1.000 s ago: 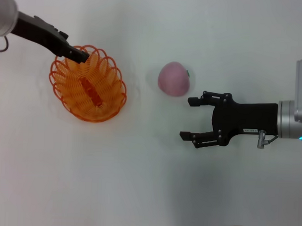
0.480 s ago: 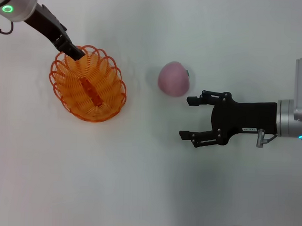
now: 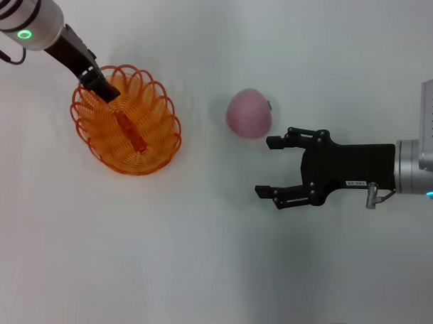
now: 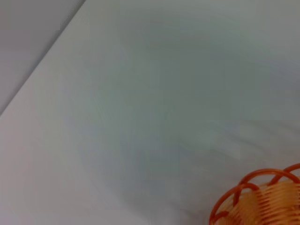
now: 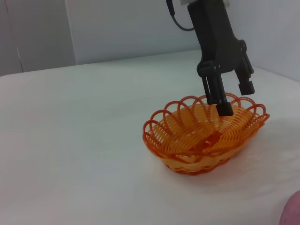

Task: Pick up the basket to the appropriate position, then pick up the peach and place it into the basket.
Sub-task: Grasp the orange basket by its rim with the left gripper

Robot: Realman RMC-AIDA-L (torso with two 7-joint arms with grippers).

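Observation:
The orange wire basket (image 3: pixel 127 121) sits on the white table at the left. My left gripper (image 3: pixel 105 91) is at its far-left rim. In the right wrist view this gripper (image 5: pixel 235 101) is open, one finger down inside the basket (image 5: pixel 201 136) and the other outside the rim. The left wrist view shows only a bit of the basket's rim (image 4: pixel 262 197). The pink peach (image 3: pixel 249 113) lies in the middle of the table, apart from the basket; its edge shows in the right wrist view (image 5: pixel 295 211). My right gripper (image 3: pixel 267 166) is open and empty, just right of and nearer than the peach.
The white table (image 3: pixel 199 261) bears nothing else. Its front edge shows as a dark strip at the bottom of the head view. A grey wall stands behind the table in the right wrist view.
My left arm has swung round, its wrist now nearer the basket, and its fingertips have slid a little along the rim. The basket and peach have not moved. My right gripper has edged slightly left.

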